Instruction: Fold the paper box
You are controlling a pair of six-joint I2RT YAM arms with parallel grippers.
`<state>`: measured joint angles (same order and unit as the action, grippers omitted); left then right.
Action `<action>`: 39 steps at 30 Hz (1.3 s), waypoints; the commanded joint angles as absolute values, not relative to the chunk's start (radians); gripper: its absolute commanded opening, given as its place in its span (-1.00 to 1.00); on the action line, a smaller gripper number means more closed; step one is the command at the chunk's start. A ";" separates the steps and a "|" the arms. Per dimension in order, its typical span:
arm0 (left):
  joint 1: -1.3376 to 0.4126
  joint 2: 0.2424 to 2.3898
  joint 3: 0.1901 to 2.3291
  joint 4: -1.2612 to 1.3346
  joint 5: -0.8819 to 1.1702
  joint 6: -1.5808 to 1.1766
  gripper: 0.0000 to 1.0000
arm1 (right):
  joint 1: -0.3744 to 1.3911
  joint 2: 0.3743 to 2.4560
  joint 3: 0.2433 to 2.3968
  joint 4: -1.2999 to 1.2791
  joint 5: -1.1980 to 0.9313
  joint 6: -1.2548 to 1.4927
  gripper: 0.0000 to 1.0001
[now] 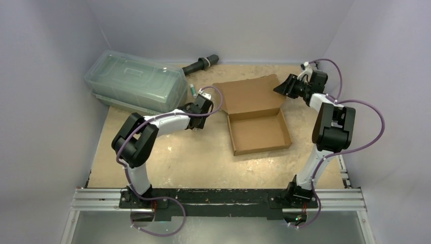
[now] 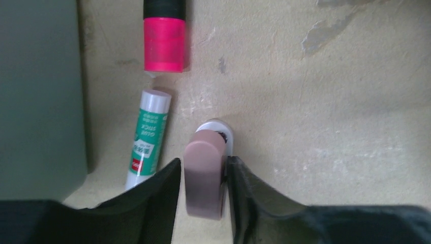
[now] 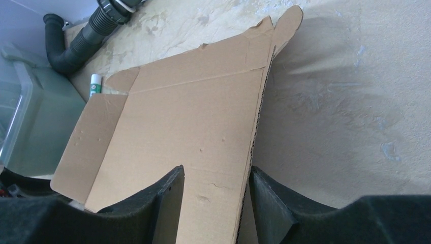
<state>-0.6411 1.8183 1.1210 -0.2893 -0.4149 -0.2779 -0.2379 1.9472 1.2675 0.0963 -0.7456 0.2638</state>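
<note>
The paper box [image 1: 259, 133] is brown cardboard, its shallow tray formed at mid-table and its lid [image 1: 249, 94] lying open toward the back. My right gripper [image 1: 282, 87] is at the middle of the lid's right edge. In the right wrist view it [image 3: 216, 169] stands open, with the right edge strip of the lid [image 3: 193, 117] lying between its fingers and neither finger pressing on it. My left gripper [image 1: 203, 104] is left of the lid. It [image 2: 203, 160] straddles a small mauve rounded object [image 2: 205, 178] on the table; the right finger touches it and a thin gap shows at the left finger.
A clear greenish lidded container [image 1: 134, 81] fills the back left. A glue stick [image 2: 149, 137] and a pink-capped tube [image 2: 163, 43] lie just beyond my left fingers. A black ribbed hose [image 1: 201, 64] lies at the back wall. Grey walls close in on three sides.
</note>
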 commanded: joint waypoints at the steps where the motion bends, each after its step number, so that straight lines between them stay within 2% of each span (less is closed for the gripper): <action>1: -0.605 1.834 1.152 -0.245 -0.338 -0.281 -0.40 | -0.238 1.892 1.256 0.107 -0.761 0.235 0.07; 2: -0.602 1.829 1.147 -0.239 -0.323 -0.287 -0.73 | -0.238 1.890 1.255 0.106 -0.759 0.233 0.07; 3: -0.601 1.818 1.140 -0.236 -0.308 -0.296 -0.93 | -0.238 1.889 1.254 0.105 -0.759 0.231 0.07; 4: -0.601 1.802 1.131 -0.228 -0.287 -0.307 -1.00 | -0.238 1.887 1.253 0.104 -0.758 0.229 0.07; 9: -0.633 1.651 1.073 -0.126 -0.074 -0.385 -1.00 | -0.237 1.876 1.248 0.101 -0.757 0.219 0.08; 14: -0.791 1.552 1.050 0.050 0.025 -0.437 -1.00 | -0.237 1.873 1.246 0.101 -0.759 0.218 0.11; 18: -0.869 1.664 1.146 0.092 0.081 -0.469 -1.00 | -0.237 1.873 1.243 0.098 -0.758 0.213 0.12; 24: -0.946 1.931 1.416 -0.066 0.014 -0.430 -1.00 | -0.238 1.870 1.238 0.093 -0.756 0.212 0.15; 28: -0.964 2.025 1.526 -0.149 -0.065 -0.411 -0.59 | -0.238 1.868 1.238 0.092 -0.761 0.212 0.16; 30: -0.964 2.031 1.558 -0.176 -0.095 -0.403 -0.32 | -0.237 1.868 1.238 0.092 -0.762 0.212 0.18; 32: -0.965 2.003 1.556 -0.194 -0.124 -0.384 -0.12 | -0.238 1.868 1.239 0.091 -0.760 0.212 0.20; 39: -0.959 1.750 1.356 -0.178 -0.282 -0.266 0.20 | -0.237 1.867 1.240 0.086 -0.759 0.204 0.37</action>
<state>-0.9646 1.9503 1.4322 -0.1902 -0.1467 -0.3531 -0.2379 1.9224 1.2392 0.0818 -0.7509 0.2245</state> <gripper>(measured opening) 0.559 0.664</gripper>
